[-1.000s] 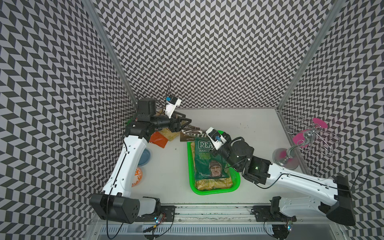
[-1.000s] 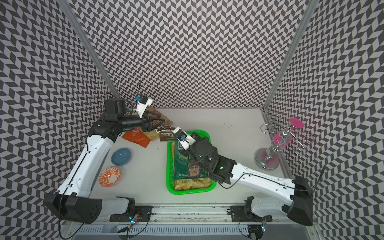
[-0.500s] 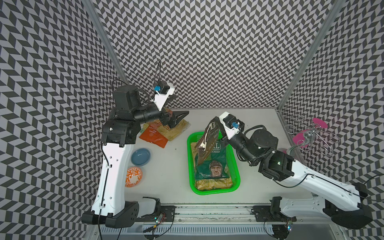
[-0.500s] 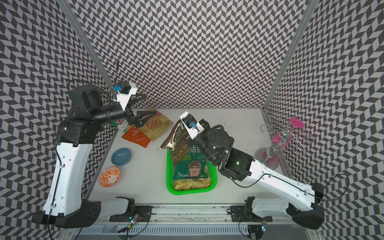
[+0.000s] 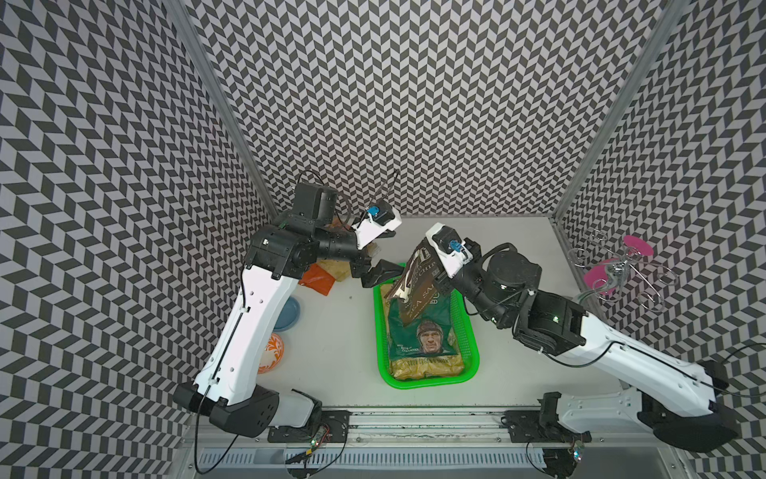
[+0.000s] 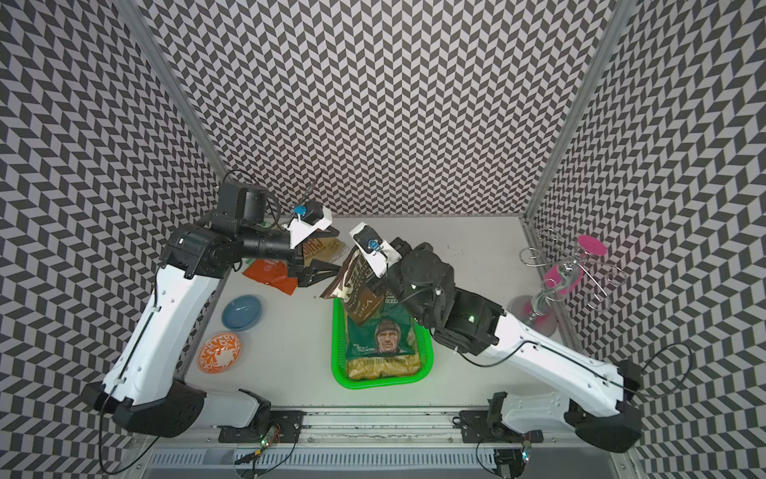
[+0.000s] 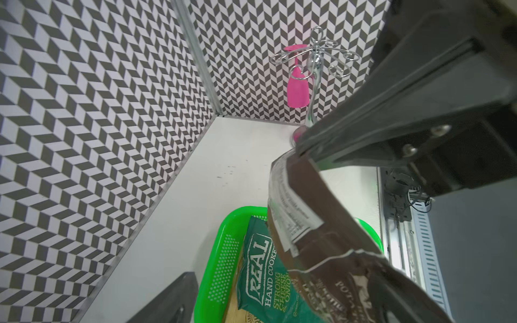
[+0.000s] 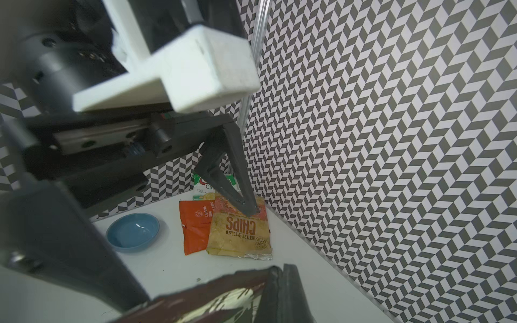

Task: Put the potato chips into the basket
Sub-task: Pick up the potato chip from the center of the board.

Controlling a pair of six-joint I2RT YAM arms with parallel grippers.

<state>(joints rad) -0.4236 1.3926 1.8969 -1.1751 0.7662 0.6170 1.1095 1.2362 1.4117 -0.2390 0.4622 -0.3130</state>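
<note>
Looking in from the front, I see the right claw (image 8: 279,289) clamped shut on one edge of the brown bag (image 5: 418,286). The bag hangs tilted in the air over the far end of the basket (image 5: 470,356), its low corner over the REAL bag (image 5: 427,331). That green one lies flat inside the basket on top of a tan bag (image 5: 427,367) (only a yellowish strip shows at the near end). The left claw (image 6: 321,273) is spread wide and holds nothing. One finger (image 7: 363,117) has its tip right at the brown bag's upper edge, and I can't tell whether it touches. Back in the far left corner three bags lie on the table: a CHIPS bag (image 8: 240,235) overlapping an orange bag (image 8: 193,226), with a green-white bag (image 8: 204,186) behind them. A blue dish (image 6: 242,311) sits near the left arm.
</note>
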